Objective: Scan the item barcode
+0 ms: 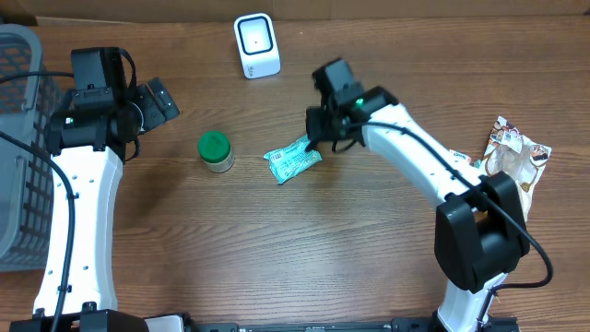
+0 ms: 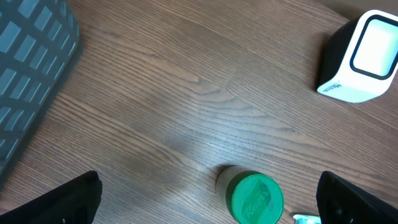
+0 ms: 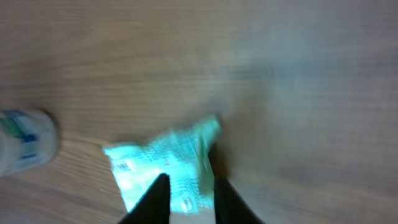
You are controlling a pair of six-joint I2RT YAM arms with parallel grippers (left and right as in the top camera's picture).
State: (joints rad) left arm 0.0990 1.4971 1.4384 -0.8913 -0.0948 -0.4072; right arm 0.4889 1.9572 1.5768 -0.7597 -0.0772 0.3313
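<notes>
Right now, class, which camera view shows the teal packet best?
The overhead view: the teal packet lies whole and sharp on the table. The right wrist view shows it close but blurred and cropped. The left wrist view catches only a sliver.

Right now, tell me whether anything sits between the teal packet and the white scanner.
Nothing visible does. The teal packet lies at the right gripper, and only bare table separates it from the white scanner. The green-lidded jar stands off to the side, clear of that path.
</notes>
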